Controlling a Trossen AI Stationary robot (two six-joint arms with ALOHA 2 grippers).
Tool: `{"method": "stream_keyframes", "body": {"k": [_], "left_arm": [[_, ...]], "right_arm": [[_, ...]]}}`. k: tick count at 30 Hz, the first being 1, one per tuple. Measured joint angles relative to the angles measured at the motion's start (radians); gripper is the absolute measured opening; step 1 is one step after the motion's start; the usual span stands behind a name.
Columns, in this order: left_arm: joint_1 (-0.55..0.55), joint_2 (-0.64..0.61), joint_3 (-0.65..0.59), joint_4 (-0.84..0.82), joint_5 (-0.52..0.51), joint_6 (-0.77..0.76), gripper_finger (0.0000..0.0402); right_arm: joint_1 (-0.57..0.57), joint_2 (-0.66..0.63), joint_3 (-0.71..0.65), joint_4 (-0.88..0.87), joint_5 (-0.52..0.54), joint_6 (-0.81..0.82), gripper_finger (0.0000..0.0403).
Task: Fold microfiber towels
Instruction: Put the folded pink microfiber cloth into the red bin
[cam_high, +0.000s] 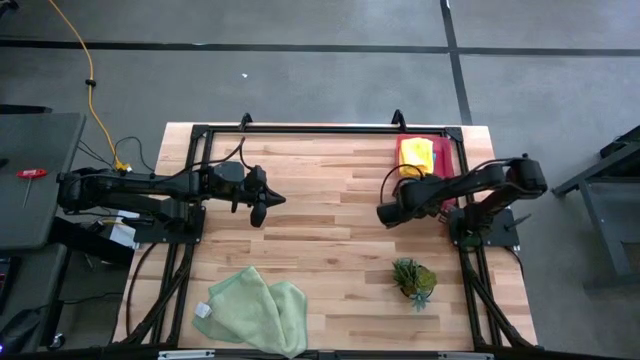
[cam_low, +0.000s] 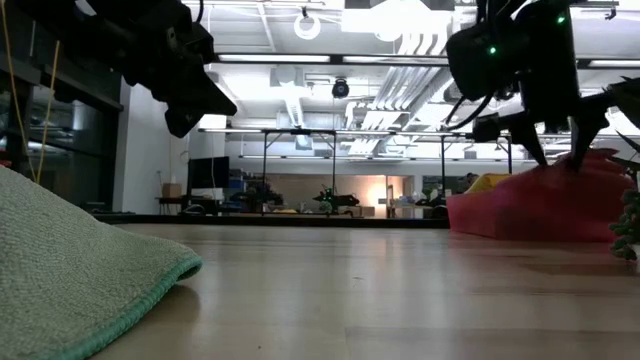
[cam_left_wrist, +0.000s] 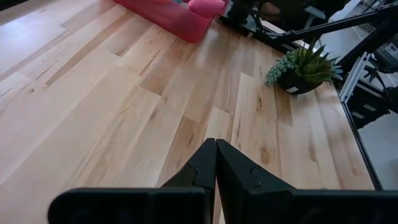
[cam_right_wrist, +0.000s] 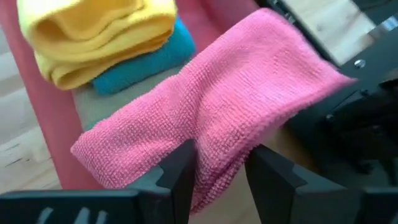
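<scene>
Draping over the edge of the pink tray (cam_right_wrist: 43, 134), the hot pink towel (cam_right_wrist: 236, 106) sits between the parted fingers of the right gripper (cam_right_wrist: 221, 168); whether they press it is hard to tell. Behind it lie the yellow towel (cam_right_wrist: 99, 31) and the teal towel (cam_right_wrist: 140, 65), mostly covered. Near the table's front edge, a pale green towel lies crumpled. Over the table's middle, the left gripper (cam_left_wrist: 216, 163) hangs with fingers shut, empty. A small plant (cam_high: 413, 279) stands by the right arm.
</scene>
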Motion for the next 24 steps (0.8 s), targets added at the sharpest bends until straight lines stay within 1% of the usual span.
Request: {"method": "stream_keyframes", "body": {"k": [3, 6, 9, 12, 15, 16, 19, 21, 22, 24], "left_arm": [[0.0, 0.0, 0.0, 0.0, 0.0, -0.001, 0.0], [0.0, 0.0, 0.0, 0.0, 0.0, -0.002, 0.0], [0.0, 0.0, 0.0, 0.0, 0.0, -0.002, 0.0], [0.0, 0.0, 0.0, 0.0, 0.0, -0.002, 0.0], [0.0, 0.0, 0.0, 0.0, -0.004, 0.001, 0.0], [0.0, 0.0, 0.0, 0.0, -0.005, 0.001, 0.0], [0.001, 0.0, 0.0, 0.0, -0.006, 0.001, 0.0], [0.001, 0.0, 0.0, 0.0, -0.007, 0.001, 0.0], [0.001, 0.0, 0.0, 0.0, -0.007, 0.001, 0.0], [0.001, 0.0, 0.0, 0.0, -0.007, 0.001, 0.0]], "right_arm": [[-0.001, -0.049, 0.0, -0.049, 0.008, 0.006, 0.013], [-0.012, -0.134, 0.0, -0.065, 0.058, -0.007, 0.013], [-0.024, -0.228, 0.0, -0.063, 0.109, -0.045, 0.013], [-0.041, -0.298, 0.0, -0.077, 0.116, -0.113, 0.013], [-0.057, -0.361, 0.0, -0.043, 0.108, -0.262, 0.013], [-0.065, -0.38, 0.0, -0.008, 0.088, -0.344, 0.013], [-0.096, -0.412, 0.0, 0.082, -0.015, -0.595, 0.0122], [-0.115, -0.415, 0.0, 0.081, -0.047, -0.696, 0.0102], [-0.13, -0.415, 0.0, 0.077, -0.051, -0.739, 0.0085], [-0.171, -0.415, 0.0, 0.076, -0.052, -0.817, 0.0035]]}}
